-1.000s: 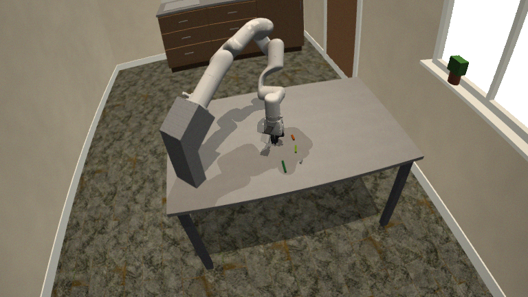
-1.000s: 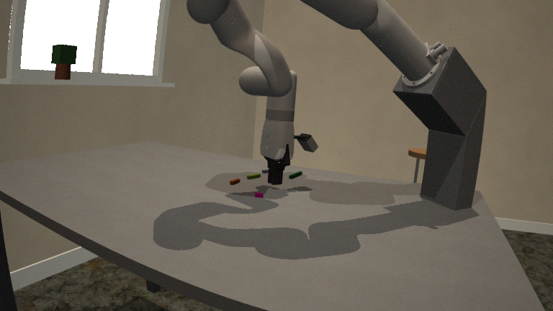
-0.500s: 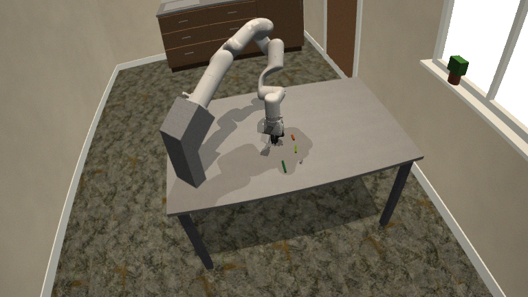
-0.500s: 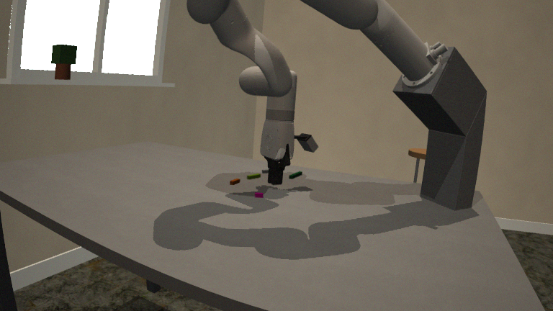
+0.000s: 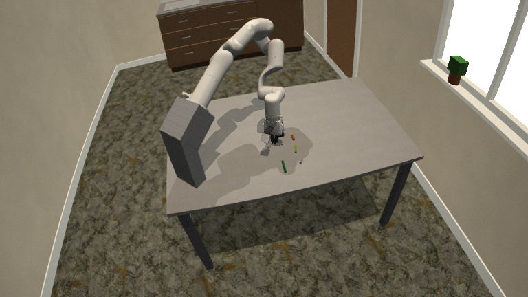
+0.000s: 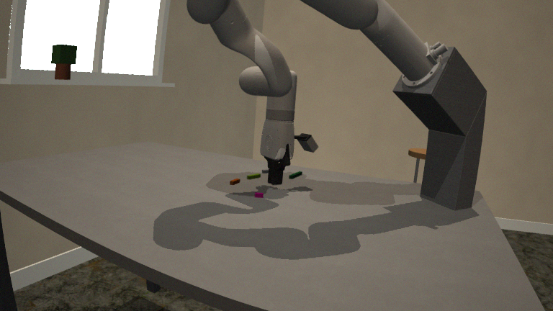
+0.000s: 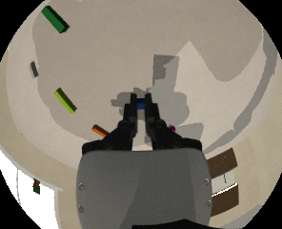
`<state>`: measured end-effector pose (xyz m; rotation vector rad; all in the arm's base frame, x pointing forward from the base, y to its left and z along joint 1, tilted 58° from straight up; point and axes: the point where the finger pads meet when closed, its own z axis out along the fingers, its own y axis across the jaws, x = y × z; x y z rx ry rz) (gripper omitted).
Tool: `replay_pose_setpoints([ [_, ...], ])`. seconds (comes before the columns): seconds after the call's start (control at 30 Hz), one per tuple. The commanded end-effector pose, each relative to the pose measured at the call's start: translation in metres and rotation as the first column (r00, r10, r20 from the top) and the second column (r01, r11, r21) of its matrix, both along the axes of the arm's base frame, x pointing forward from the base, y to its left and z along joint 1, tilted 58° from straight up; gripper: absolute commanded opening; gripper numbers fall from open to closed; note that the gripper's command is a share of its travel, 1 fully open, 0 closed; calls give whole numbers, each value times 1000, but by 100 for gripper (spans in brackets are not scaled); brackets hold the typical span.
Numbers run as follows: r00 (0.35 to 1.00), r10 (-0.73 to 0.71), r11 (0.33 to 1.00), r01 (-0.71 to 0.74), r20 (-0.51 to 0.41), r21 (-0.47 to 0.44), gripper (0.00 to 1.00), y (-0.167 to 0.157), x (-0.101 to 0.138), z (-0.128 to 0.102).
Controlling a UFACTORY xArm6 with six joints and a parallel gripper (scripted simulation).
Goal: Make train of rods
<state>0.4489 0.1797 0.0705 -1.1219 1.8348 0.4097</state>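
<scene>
My gripper (image 7: 140, 101) is shut on a small blue rod (image 7: 141, 106), seen between the fingertips in the wrist view, and holds it just above the table (image 6: 275, 186). The green rod (image 5: 284, 166) lies flat in front of the gripper; it also shows in the wrist view (image 7: 55, 19) and in the exterior view (image 6: 295, 174). The lime rod (image 5: 295, 148) (image 7: 65, 99) and the orange rod (image 5: 292, 137) (image 7: 101, 130) (image 6: 234, 181) lie to the right of the gripper. A magenta rod (image 6: 258, 194) lies near the gripper; only its tip shows in the wrist view (image 7: 171, 129). A small grey rod (image 7: 33, 69) lies past the lime rod.
The arm's grey base block (image 5: 186, 141) stands at the table's left side. The table's front edge runs a little beyond the green rod. A potted plant (image 5: 456, 69) sits on the window sill, off the table.
</scene>
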Motion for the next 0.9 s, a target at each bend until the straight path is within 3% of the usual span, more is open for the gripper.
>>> replay_pose_setpoints([
  [0.0, 1000, -1, 1000, 1, 0, 0, 4, 0, 0, 0],
  [0.87, 1000, -1, 1000, 1, 0, 0, 4, 8, 6, -6],
])
